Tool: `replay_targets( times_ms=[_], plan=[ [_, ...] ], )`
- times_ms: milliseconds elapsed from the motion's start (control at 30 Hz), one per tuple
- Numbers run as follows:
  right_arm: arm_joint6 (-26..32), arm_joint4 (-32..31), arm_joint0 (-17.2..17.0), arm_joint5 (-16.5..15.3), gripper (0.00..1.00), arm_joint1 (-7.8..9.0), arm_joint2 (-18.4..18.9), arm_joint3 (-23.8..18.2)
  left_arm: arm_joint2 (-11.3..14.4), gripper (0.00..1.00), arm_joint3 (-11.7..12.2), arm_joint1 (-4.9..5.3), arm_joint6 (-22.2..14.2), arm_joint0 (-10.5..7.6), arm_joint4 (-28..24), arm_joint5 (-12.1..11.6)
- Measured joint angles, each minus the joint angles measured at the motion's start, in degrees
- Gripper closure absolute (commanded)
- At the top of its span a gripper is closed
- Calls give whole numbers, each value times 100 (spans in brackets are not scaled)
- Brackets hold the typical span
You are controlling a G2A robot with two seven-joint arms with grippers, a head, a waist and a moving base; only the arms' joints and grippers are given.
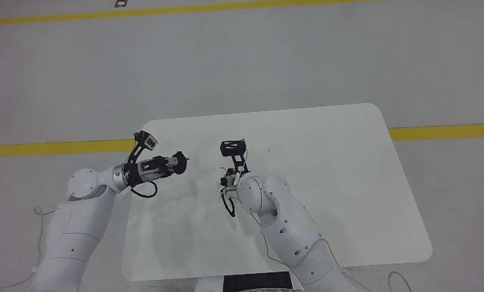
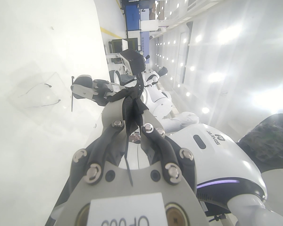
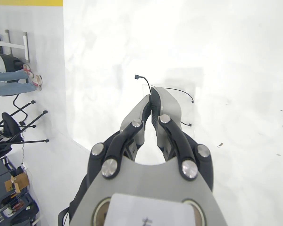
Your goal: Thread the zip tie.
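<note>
A clear plastic sheet (image 2: pixel 44 81) carrying two loose ties (image 3: pixel 193 102) lies on the white table (image 1: pixel 340 163) beneath the grippers. Right gripper (image 3: pixel 151 98): fully closed on a black zip tie (image 3: pixel 136 77), head projecting beyond the tips. Left gripper (image 2: pixel 132 99): closed on a second black tie (image 2: pixel 127 156), near the right, not touching

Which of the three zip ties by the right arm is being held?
The zip tie curving out of the shut right end effector, head free. The other two lie loose on the clear sheet on the table.
</note>
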Motion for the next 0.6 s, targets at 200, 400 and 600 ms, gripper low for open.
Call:
replay_targets(
  times_ms=[200,400,600],
  plan=[
    [-749,-356,-211,0,100,130,8,-318,175,100,-11,-31,430,44,157,67],
    [-1649,-180,-524,0,100,281,-235,-863,475,100,387,-86,412,-66,30,125],
    [-2548,-36,-490,0,100,336,-522,-883,729,100,707,-140,268,-219,-111,81]
  ],
)
